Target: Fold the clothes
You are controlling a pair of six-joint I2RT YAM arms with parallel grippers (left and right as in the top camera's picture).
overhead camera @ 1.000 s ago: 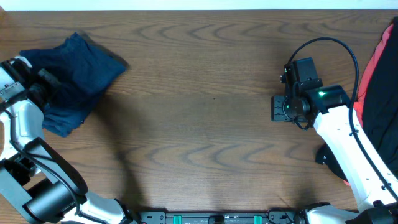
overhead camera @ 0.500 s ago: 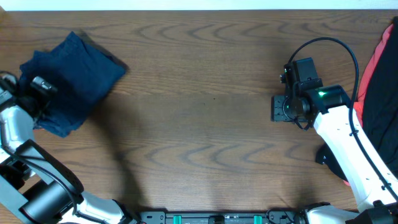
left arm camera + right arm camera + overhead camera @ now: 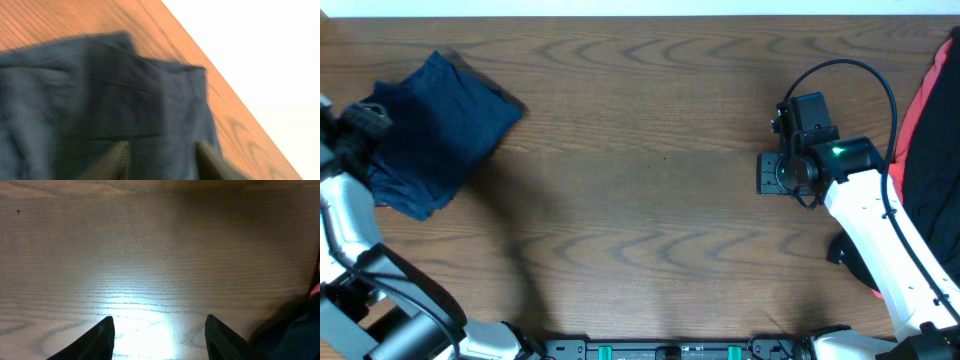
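Note:
A dark navy-blue garment (image 3: pixel 435 130) lies bunched at the far left of the table. It covers the lower left of the left wrist view (image 3: pixel 100 100), blurred. My left gripper (image 3: pixel 365 118) is at the garment's left edge; its fingers (image 3: pixel 162 160) are apart above the cloth and hold nothing. My right gripper (image 3: pixel 770 172) is open and empty over bare wood at the right (image 3: pixel 159 330). A coral-red and black pile of clothes (image 3: pixel 928 130) lies at the right edge.
The table's far edge (image 3: pixel 220 85) runs close behind the navy garment. The right arm's black cable (image 3: pixel 850 70) loops above its wrist. Both arm bases stand along the near edge.
My left gripper has slid left and up, off the navy garment toward the table's left edge. The garment stays where it lay. The right arm has not moved.

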